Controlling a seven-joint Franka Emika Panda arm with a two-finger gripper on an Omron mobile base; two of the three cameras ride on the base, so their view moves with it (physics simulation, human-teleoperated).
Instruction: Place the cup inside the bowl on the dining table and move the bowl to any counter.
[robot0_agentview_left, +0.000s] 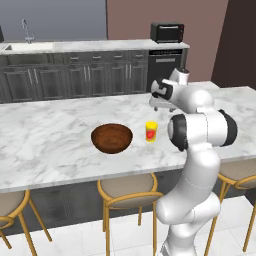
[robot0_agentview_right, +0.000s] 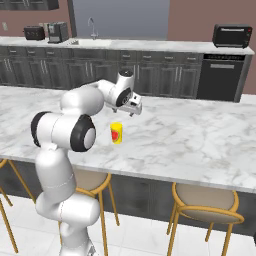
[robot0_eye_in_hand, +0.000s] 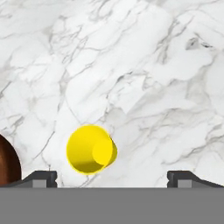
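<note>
Hand view looks down into the upright yellow cup (robot0_eye_in_hand: 89, 149) on the marble dining table (robot0_eye_in_hand: 144, 78); gripper (robot0_eye_in_hand: 117, 178) spread wide, empty, wooden bowl (robot0_eye_in_hand: 8, 164) beside.

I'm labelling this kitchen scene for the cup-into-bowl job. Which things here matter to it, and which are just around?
For the job:
- cup, upright on the dining table
- bowl, beside the cup
- counter, along the back wall
- gripper, open, above the table

Just around:
- toaster oven
- sink tap
- coffee machine
- stools
</note>
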